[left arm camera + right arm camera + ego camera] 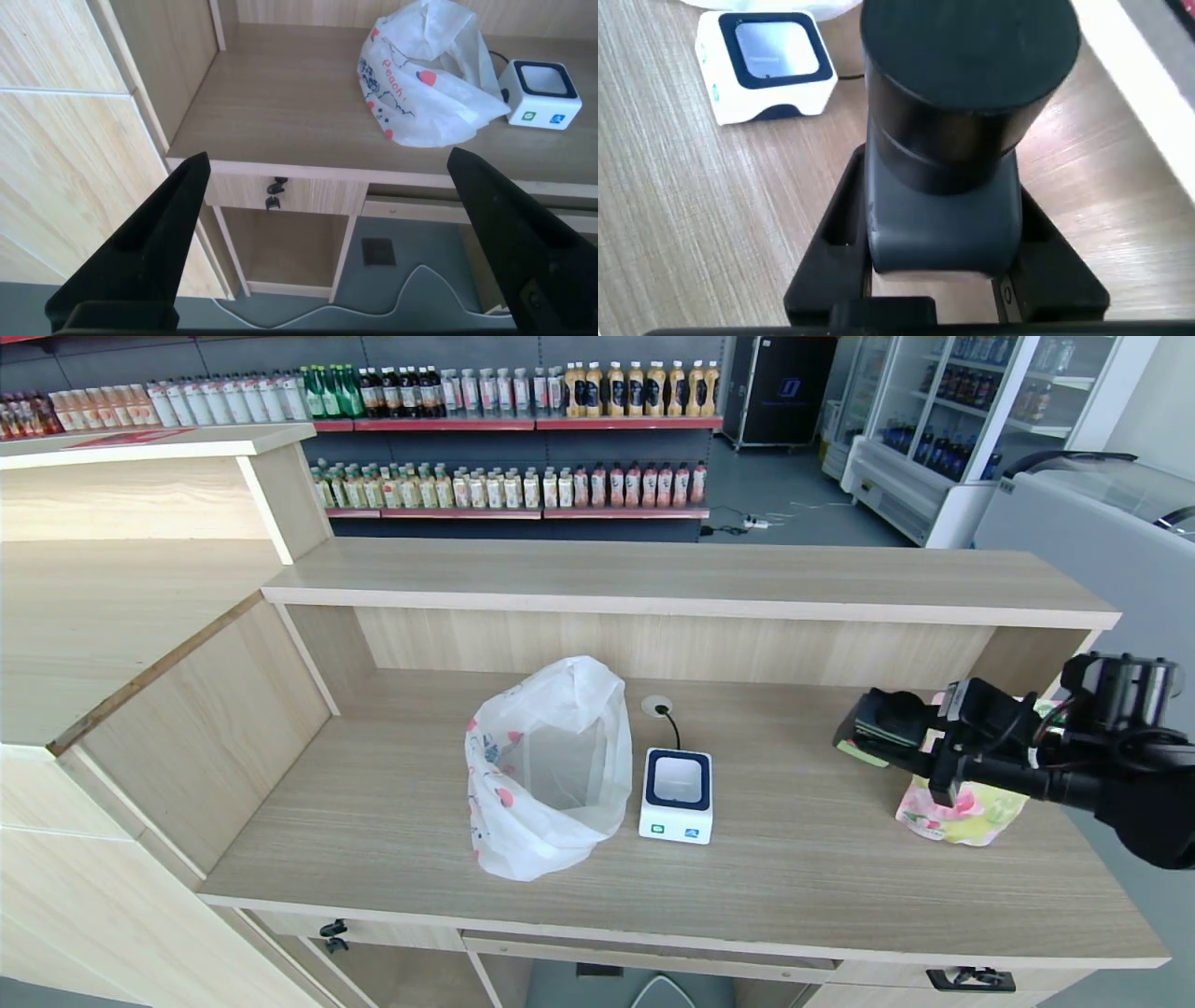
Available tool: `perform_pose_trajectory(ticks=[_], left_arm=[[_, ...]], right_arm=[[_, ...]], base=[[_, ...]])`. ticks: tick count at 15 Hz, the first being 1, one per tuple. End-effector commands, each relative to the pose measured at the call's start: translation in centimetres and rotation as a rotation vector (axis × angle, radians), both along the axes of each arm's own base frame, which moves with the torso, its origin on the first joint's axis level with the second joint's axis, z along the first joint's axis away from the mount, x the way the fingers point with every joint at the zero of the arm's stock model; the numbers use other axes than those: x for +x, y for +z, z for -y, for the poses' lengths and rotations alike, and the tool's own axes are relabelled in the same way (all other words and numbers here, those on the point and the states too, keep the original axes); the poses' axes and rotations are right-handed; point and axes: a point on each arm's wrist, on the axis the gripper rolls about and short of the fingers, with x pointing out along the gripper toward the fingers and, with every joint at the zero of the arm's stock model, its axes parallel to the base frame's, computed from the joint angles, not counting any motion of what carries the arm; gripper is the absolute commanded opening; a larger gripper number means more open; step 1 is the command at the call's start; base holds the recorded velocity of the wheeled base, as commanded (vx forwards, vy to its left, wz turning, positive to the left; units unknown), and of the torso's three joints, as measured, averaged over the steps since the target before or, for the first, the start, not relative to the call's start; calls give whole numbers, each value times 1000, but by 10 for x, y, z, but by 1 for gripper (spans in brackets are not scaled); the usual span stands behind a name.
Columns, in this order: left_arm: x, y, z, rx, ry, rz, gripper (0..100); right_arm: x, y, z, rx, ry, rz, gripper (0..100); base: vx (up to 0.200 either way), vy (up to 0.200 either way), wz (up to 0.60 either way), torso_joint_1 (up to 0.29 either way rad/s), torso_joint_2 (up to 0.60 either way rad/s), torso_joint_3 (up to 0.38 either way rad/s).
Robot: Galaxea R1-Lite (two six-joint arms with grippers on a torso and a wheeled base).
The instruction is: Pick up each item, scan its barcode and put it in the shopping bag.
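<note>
My right tool (866, 732) pinches a dark container (962, 140) right of the scanner (677, 793), unscanned I judge; left tool (327, 238) spread, shopping bag (546, 775) left of it looks empty, pink packet (962, 817) waits farther right

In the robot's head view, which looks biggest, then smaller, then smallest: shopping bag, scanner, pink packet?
1. Shopping bag, clearly largest.
2. Pink packet looks bigger than the scanner; the right arm covers part of the packet.

Wood counter (794, 877); bottle shelves (523, 425) behind, fridges (943, 420) far rt.
</note>
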Motion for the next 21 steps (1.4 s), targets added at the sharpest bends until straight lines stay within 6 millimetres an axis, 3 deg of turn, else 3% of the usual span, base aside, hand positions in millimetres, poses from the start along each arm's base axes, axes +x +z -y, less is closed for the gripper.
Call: perform_pose_trajectory(ticks=[1,5,7,10,13,14,16,21], left_arm=[[0,0,0,0,-1,-1,100],[0,0,0,0,-1,-1,100],[0,0,0,0,-1,-1,100],[0,0,0,0,-1,-1,100],[0,0,0,0,-1,-1,100],[0,0,0,0,-1,-1,100],[0,0,0,0,-1,-1,100],[0,0,0,0,-1,-1,100]], right_arm=[[-91,56,-10,-210,72,361,0],[-126,90,-15,-627,200,933,0],[-134,97,-19,-736,218,1099,0],[-143,101,-42,-753,340,1284,0],[-171,126,-89,-715,452,1819,0],[-182,132,-93,-724,439,1936,0],[-197,138,-90,-764,387,2031,0],[-206,128,-86,-792,482,1969,0]], base=[[0,0,0,0,0,0],[0,0,0,0,0,0],[0,0,0,0,0,0],[0,0,0,0,0,0],[0,0,0,0,0,0],[0,0,0,0,0,0],[0,0,0,0,0,0],[0,0,0,0,0,0]])
